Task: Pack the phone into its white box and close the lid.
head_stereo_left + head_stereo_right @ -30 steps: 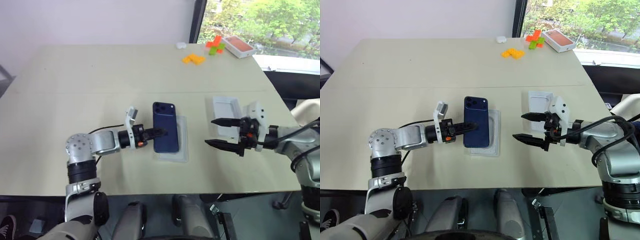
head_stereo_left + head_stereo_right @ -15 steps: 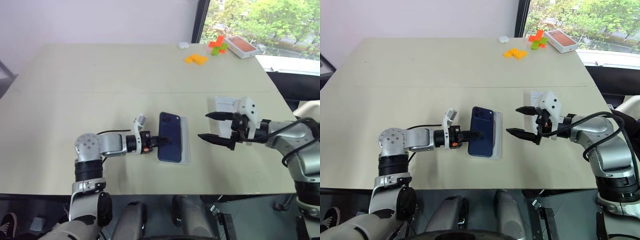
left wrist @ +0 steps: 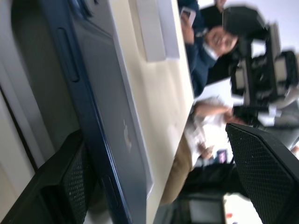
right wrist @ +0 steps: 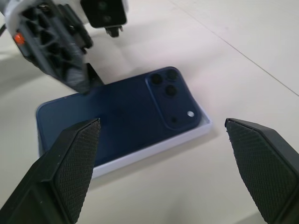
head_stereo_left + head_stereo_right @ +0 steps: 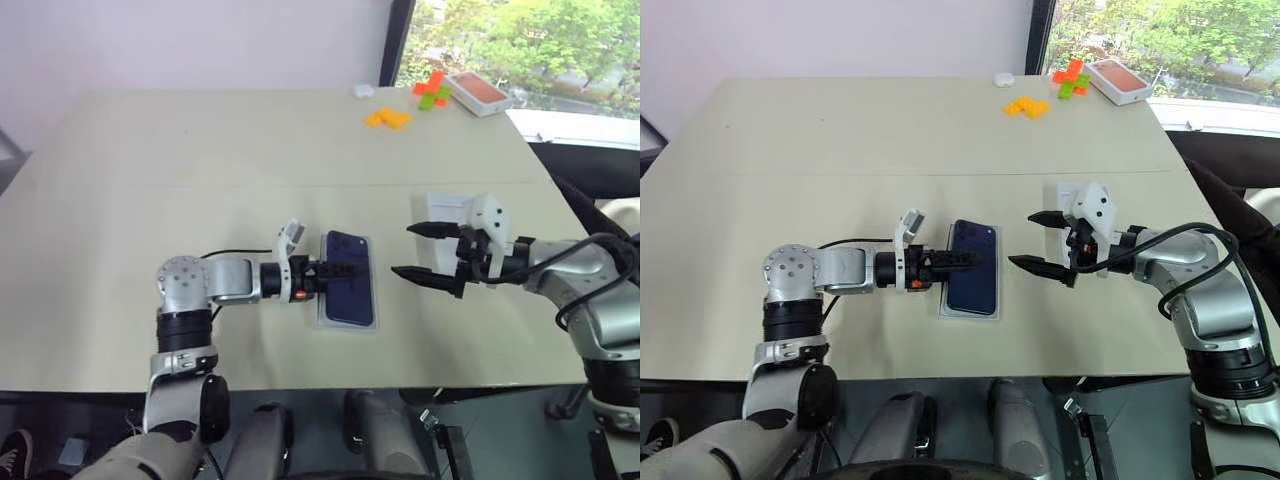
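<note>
— So where's the phone [image 5: 348, 279]?
— Lying back-up in the white box [image 5: 371, 312], camera cluster at the far end. The box's rim shows along the right side and near end. Both sit on the worktop [image 5: 200, 160], near its front edge.
— And the left tool [image 5: 345, 271]?
— It reaches in from the phone's left side. Its fingers stand apart; one black tip lies over the phone's back. The left wrist view shows one pad [image 3: 70, 186] beside the phone's edge and the other well clear of it, so nothing is clamped.
— The right tool [image 5: 412, 251]?
— Fingers spread wide, empty, hovering just right of the box and pointing toward the phone.
— Anything behind it?
— A white tray [image 5: 447, 208] lies flat on the worktop, partly hidden by the right tool; I cannot tell whether it is the lid.
— Farther out?
— At the far right corner: orange blocks [image 5: 387, 118], red and green blocks [image 5: 430, 91], a small white thing [image 5: 362, 90], and a white box with an orange-red top [image 5: 477, 92].
</note>
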### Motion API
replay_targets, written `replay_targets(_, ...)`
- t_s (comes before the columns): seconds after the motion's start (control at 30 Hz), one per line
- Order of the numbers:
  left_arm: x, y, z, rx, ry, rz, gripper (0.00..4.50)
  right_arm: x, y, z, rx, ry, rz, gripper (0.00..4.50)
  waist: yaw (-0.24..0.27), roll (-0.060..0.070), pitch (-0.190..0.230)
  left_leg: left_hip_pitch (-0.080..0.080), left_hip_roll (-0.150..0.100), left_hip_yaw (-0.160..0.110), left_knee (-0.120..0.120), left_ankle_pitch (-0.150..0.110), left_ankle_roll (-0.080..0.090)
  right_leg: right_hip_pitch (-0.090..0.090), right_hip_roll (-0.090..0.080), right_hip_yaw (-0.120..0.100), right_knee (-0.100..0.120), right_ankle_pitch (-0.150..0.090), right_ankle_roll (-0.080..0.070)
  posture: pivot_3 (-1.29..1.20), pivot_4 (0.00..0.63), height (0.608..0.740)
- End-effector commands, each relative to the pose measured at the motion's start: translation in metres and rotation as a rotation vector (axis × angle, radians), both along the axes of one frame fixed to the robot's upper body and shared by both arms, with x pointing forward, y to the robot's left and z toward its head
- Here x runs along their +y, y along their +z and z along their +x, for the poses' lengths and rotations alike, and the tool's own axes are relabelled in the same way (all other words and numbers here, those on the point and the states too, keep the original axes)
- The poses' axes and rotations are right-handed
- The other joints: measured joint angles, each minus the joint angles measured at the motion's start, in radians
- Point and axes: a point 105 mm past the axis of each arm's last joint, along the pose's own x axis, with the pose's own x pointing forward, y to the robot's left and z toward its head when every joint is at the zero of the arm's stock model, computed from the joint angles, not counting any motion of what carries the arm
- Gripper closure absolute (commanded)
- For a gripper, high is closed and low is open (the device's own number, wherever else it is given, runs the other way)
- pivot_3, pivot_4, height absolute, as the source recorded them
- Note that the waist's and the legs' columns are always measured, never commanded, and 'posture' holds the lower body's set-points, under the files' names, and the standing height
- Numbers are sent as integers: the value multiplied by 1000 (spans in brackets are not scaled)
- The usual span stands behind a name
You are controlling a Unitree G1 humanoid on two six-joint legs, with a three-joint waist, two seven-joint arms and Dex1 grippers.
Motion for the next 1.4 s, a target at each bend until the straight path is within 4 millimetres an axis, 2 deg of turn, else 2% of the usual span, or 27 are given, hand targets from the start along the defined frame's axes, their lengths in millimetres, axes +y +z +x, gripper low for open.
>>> replay_targets(0.03,5,8,-4,-39,-17,-4,63,3,10,1,-52,17,0,0,4,0,0,0,0,0,0,0,0,0,0,0,0,0,0,0,150,740)
replay_targets(0.4,40,12,1,-108,52,100,63,7,10,1,-43,22,-3,0,5,0,0,0,0,0,0,0,0,0,0,0,0,0,0,0,150,740)
replay_targets(0.6,40,1,-4,-196,55,200,63,8,9,7,-36,-14,16,0,5,0,0,-1,0,0,0,0,0,0,0,1,0,-1,-2,0,150,740)
replay_targets(0.67,45,10,2,-278,85,203,63,5,11,11,-42,-39,13,0,6,0,0,-1,0,0,0,0,0,0,-1,1,0,-2,-3,0,150,740)
replay_targets(0.77,60,30,16,-489,143,213,63,-9,6,20,-21,-126,-94,0,4,0,0,-1,0,1,0,0,0,-1,0,0,0,-2,-4,0,150,740)
replay_targets(0.83,74,32,21,-621,115,301,63,-19,13,37,17,-283,-142,0,-1,0,0,-1,0,2,0,0,0,-2,0,1,0,-4,-8,0,150,740)
replay_targets(0.9,81,34,24,-795,62,372,63,-19,27,51,29,-403,-134,0,-2,2,1,0,1,5,-1,0,0,-3,0,3,0,-4,-9,0,150,740)
replay_targets(0.97,82,46,28,-870,59,326,63,-19,29,57,56,-476,-149,0,5,2,1,-1,2,6,-1,0,0,-4,0,3,0,-4,-10,0,150,740)
replay_targets(1.07,79,62,29,-997,41,254,63,-30,17,65,139,-595,-178,0,19,1,1,-3,2,4,-1,0,1,-4,0,1,-1,-4,-10,0,150,740)
replay_targets(1.23,72,65,26,-1051,15,185,63,-39,8,67,296,-671,-137,0,27,2,1,-5,0,6,0,-4,7,-4,-3,1,-4,-4,-10,0,150,740)
replay_targets(1.3,69,64,27,-1048,36,152,63,-57,4,76,280,-768,-215,0,25,2,1,-5,-1,8,0,-5,9,-4,-4,2,-4,-3,-9,0,150,740)
replay_targets(1.4,64,64,28,-1051,48,130,63,-58,-1,75,312,-769,-249,0,23,2,1,-5,-1,10,0,-6,11,-4,-5,3,-5,-3,-9,0,150,740)
